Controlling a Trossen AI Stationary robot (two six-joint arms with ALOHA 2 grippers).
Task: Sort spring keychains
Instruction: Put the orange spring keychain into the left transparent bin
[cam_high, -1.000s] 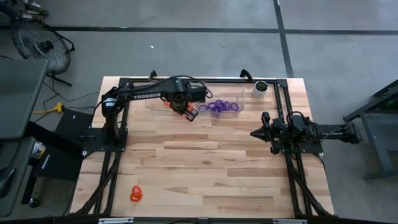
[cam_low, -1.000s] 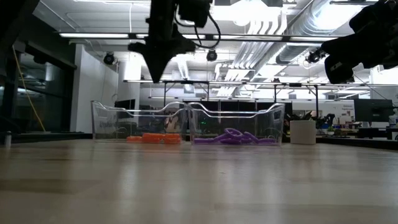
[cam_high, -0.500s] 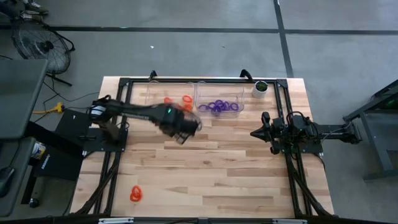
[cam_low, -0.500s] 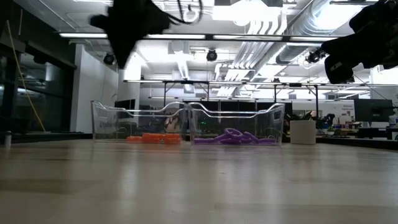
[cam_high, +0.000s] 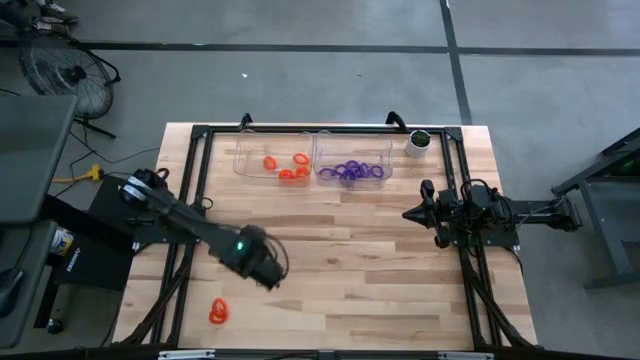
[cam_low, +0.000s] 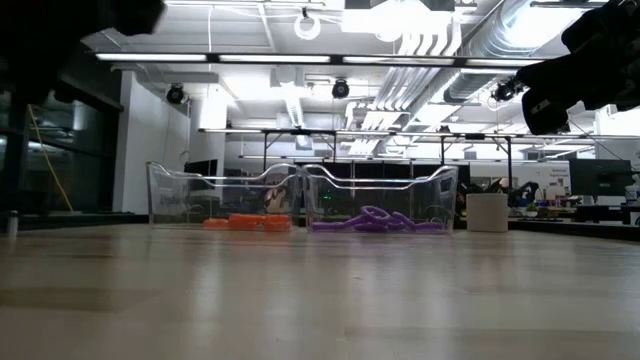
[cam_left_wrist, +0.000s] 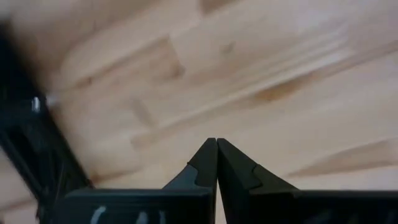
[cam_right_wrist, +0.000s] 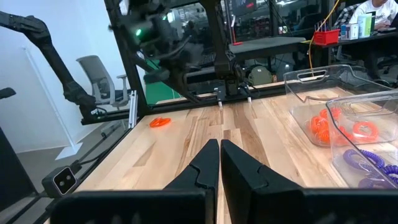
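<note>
Several orange spring keychains (cam_high: 286, 166) lie in the left clear bin (cam_high: 245, 160), and several purple ones (cam_high: 352, 172) in the right clear bin (cam_high: 385, 160), at the table's far edge. Two orange keychains lie overlapping on the wood near the front left corner; the right wrist view shows them too (cam_right_wrist: 160, 122). My left gripper (cam_high: 265, 272) hangs shut and empty over the bare table, to the right of and farther back than those keychains; its fingertips (cam_left_wrist: 216, 146) point down. My right gripper (cam_high: 410, 213) waits shut and level at the table's right.
A small white cup with a dark top (cam_high: 418, 143) stands right of the bins. Black frame rails (cam_high: 195, 230) run along both sides of the table. Bare wood (cam_high: 350, 270) stretches between the bins and the near edge.
My left gripper has swung fast from above the bins toward the table's near edge and left, sinking a little, and now hangs near the two loose orange keychains. It has stayed shut. The orange keychains in the left bin, hidden by the arm before, now show.
</note>
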